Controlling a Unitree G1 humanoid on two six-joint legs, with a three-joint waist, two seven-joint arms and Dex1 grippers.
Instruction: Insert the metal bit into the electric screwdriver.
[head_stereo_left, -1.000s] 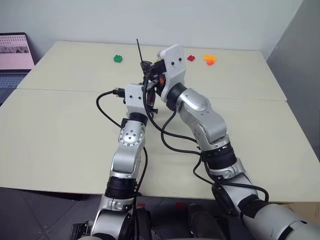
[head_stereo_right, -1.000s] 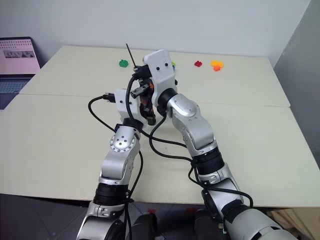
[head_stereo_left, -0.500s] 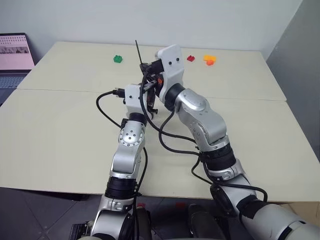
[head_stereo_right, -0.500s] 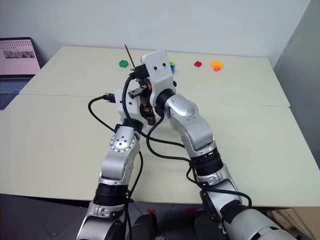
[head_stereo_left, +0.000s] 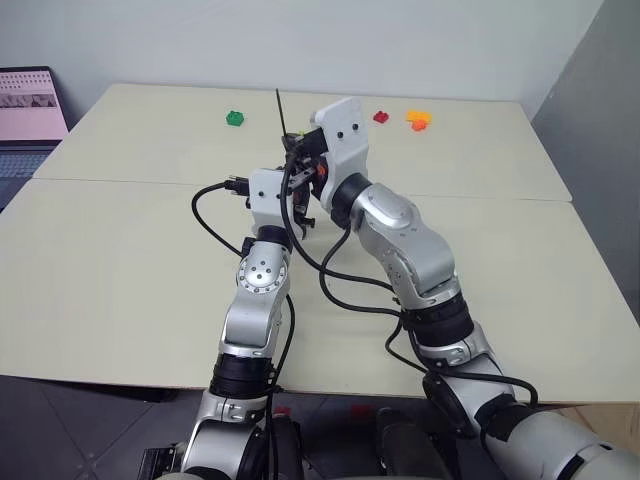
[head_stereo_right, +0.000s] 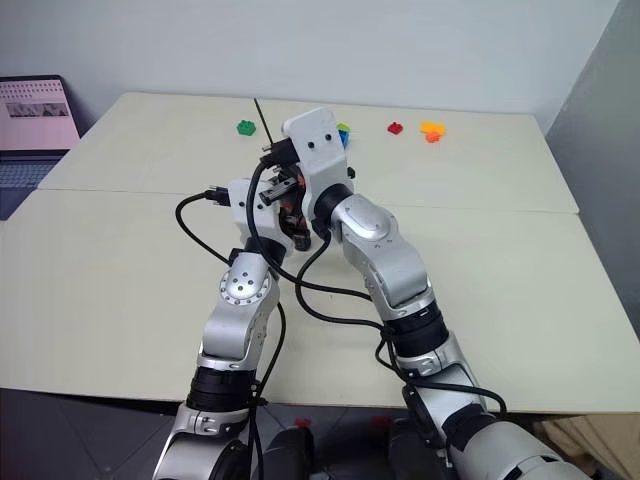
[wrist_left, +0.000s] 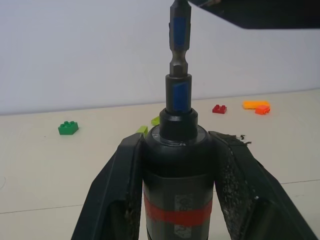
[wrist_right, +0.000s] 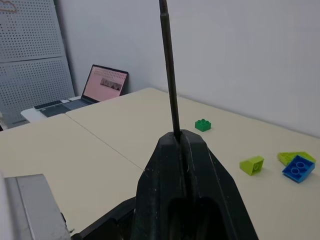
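Note:
My left gripper (wrist_left: 177, 139) is shut on the electric screwdriver (wrist_left: 177, 195), a black cylinder with a red band, held nose up. The metal bit (wrist_right: 169, 75) stands straight above it. The bit's thicker lower end (wrist_left: 178, 45), marked with a blue band, meets the collar on the screwdriver's nose. How deep it sits I cannot tell. My right gripper (wrist_right: 181, 137) is shut on the bit's thin grey shaft, just above the left gripper over the table's middle. In the left eye view the bit's tip (head_stereo_left: 280, 104) pokes up past the right gripper (head_stereo_left: 298, 150).
Small bricks lie far back on the beige table (head_stereo_left: 120, 260): green (head_stereo_left: 236, 118), red (head_stereo_left: 382, 117), orange (head_stereo_left: 419, 119), plus lime (wrist_right: 251, 164) and blue (wrist_right: 298, 167). A laptop (head_stereo_left: 30, 105) stands off the table's left edge. A seam crosses the table behind my hands.
The bit's upper tip has tipped slightly to the right and sits a little lower, with the right wrist tilting a touch. The left arm and screwdriver have stayed still.

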